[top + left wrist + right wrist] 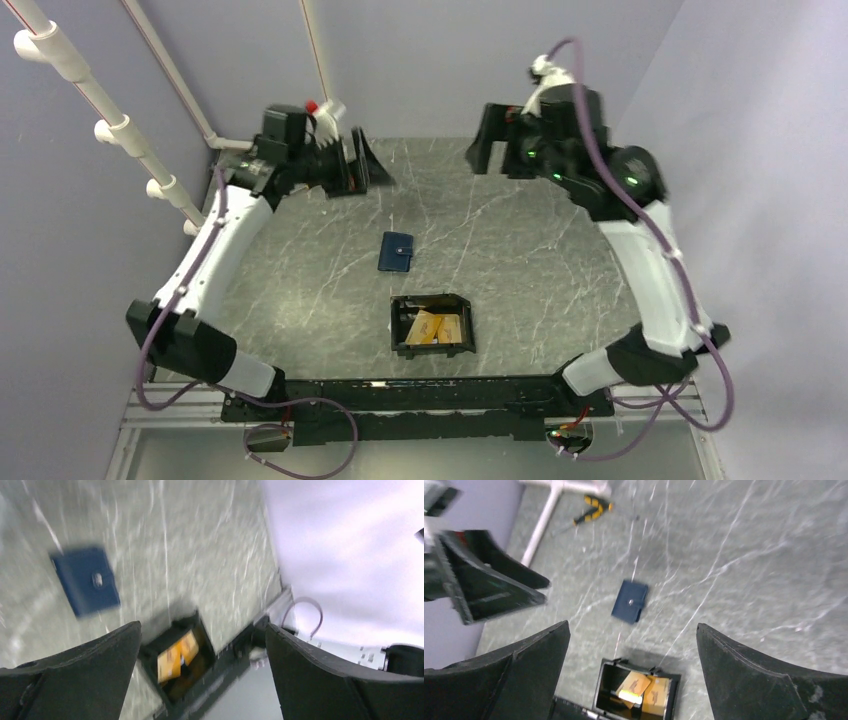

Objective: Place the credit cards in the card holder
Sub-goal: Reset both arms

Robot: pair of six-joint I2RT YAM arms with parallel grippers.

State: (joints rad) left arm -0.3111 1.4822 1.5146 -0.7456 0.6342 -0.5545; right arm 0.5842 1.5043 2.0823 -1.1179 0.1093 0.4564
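Left tool (365, 160) and right tool (497, 140) are gaping wide, empty. Credit cards (437, 327) are lying in the card holder (431, 299), lower centre, close together.

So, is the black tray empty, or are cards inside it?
Not empty: orange cards lie inside the black tray, seen in all three views.

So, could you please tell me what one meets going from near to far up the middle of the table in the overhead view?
Card holder with the credit cards inside → blue wallet → left gripper and right gripper, both open and about level with each other at the far end.
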